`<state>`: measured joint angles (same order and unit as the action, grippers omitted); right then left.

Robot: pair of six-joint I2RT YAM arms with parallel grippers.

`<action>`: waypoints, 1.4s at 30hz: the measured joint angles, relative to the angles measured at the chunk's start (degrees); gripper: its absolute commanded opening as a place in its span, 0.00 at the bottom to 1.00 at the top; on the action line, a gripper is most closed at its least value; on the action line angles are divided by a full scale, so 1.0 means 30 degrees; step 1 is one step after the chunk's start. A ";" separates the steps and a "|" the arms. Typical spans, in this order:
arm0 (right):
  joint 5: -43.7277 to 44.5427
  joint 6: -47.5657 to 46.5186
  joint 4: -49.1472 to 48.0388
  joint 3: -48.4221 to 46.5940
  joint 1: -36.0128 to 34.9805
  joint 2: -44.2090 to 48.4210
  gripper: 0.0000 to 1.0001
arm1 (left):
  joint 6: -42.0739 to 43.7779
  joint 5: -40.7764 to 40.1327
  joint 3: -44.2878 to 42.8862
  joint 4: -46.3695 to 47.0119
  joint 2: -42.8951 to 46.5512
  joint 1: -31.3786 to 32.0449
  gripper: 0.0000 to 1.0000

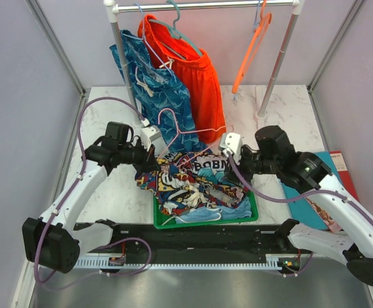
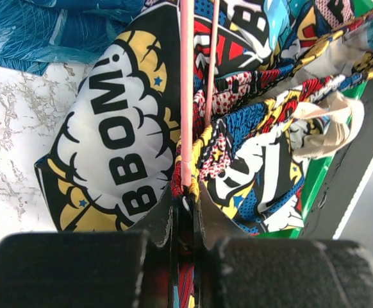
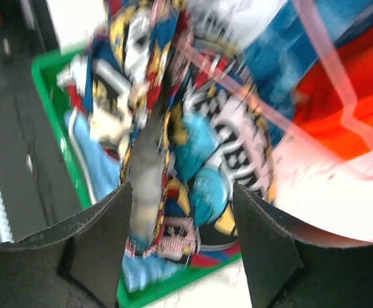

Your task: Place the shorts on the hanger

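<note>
Where the shorts (image 1: 193, 183) lie: bunched over the green tray (image 1: 254, 208), between my 2 grippers.
Left gripper (image 2: 186, 208): pinched nearly closed on the shorts' edge and the pink hanger (image 2: 186, 96) bar.
Right gripper (image 3: 181, 189): spread wide, fingers either side of the fabric; contact unclear, view blurred.

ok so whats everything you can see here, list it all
comic shorts: 1, navy, red, yellow print, heaped in tray
pink hanger: 1, pale pink, over comic shorts
tray: 1, green, near table edge
orange shorts: 1, orange, hung on rack
teal hanger: 1, teal, holding orange shorts
blue shorts: 1, blue with white marks, left of orange shorts
orange hanger: at least 1, orange, rail's right end
rack: 1, white posts, back
mat: 1, teal, right
table: 1, white marble
left gripper: black, shut on comic shorts
right gripper: black, open
</note>
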<state>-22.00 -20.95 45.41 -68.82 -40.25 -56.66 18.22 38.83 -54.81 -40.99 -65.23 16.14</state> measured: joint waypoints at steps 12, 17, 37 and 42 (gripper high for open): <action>0.1319 -0.1982 0.2550 0.3789 -0.0372 -0.2084 0.67 | -0.0750 -0.0408 0.0000 0.0226 0.0000 0.0000 0.02; 0.1843 -0.2375 0.2055 0.4095 -0.0670 -0.2688 0.62 | -0.0816 -0.0430 0.0000 0.0211 0.0000 -0.0007 0.02; 0.2820 -0.4065 -0.0342 0.4262 0.6368 -0.1027 0.00 | 0.6054 0.5158 -0.1851 -0.5858 0.1326 -0.5850 0.02; 0.0393 -0.3774 0.0372 0.2288 0.8597 -0.3220 0.00 | 1.0899 0.5683 -0.1865 -0.8568 0.2295 -0.5872 0.02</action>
<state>-20.82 -32.27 46.52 -61.95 -14.46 -66.32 50.92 55.88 -60.40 -66.70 -58.35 -1.48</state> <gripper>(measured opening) 0.010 0.083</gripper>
